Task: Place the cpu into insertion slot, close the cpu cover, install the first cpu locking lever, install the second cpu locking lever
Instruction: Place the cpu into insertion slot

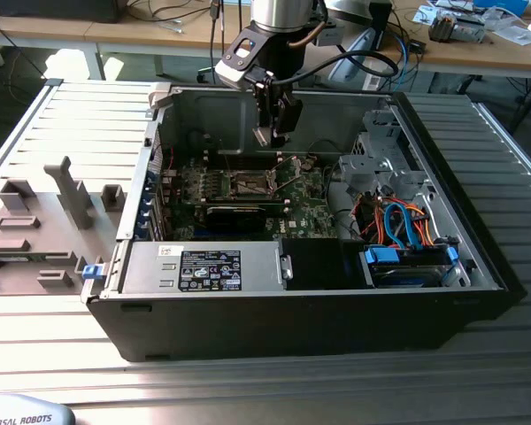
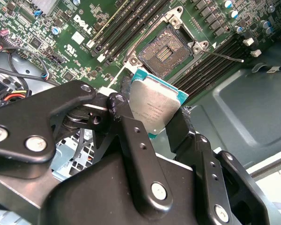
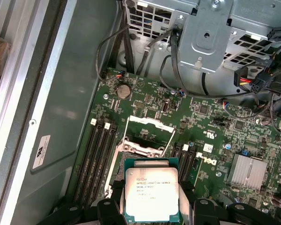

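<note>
Plainly counted: one arm (image 1: 279,18), one gripper (image 1: 274,133) with two black fingers (image 2: 131,136), one cpu (image 2: 154,105), one socket (image 2: 166,49), one cpu cover (image 3: 149,121), one open computer case (image 1: 212,115). Also one coin battery (image 3: 123,91), one finned heat sink (image 3: 247,171), and one thin lever (image 2: 227,57) sticking out beside the socket. Memory slots (image 3: 100,154) in rows on both sides of the socket, number not sure. Writing seen in four places, none read out: dark print on the cpu's silver top, a white logo (image 3: 207,151) on the green board (image 3: 145,101), a white sticker (image 3: 41,151) on the case wall, and a black-and-white label (image 1: 211,268) on the grey box (image 1: 150,266) at about seven o'clock of the socket in the exterior view. Hangs in from twelve o'clock in the exterior view, wrist above the case, fingers pointing down at the board. Clamped on the cpu by two opposite edges, one finger to each side, silver face toward the cameras in both wrist views. Held in the air well above the socket, apart from it. Cover swung up off the socket, contacts uncovered.
</note>
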Robot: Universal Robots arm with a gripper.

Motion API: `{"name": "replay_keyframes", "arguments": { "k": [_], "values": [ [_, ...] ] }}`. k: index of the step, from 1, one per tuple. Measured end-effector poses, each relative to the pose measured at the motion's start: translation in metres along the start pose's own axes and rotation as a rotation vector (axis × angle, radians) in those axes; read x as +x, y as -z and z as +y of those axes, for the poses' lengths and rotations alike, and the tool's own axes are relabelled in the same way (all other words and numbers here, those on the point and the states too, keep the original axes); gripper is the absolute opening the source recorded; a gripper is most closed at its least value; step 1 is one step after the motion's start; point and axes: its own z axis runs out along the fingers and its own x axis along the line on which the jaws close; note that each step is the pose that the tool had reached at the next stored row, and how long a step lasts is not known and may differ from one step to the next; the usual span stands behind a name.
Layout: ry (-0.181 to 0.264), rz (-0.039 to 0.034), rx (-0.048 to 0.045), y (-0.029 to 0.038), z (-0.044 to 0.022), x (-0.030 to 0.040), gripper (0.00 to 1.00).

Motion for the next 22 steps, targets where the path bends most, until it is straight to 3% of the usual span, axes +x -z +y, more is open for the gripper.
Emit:
{"name": "replay_keyframes", "arguments": {
  "k": [22],
  "values": [
    [-0.012, -0.0003, 0.0000, 0.0000, 0.0000, 0.0000, 0.54]
  ]
}}
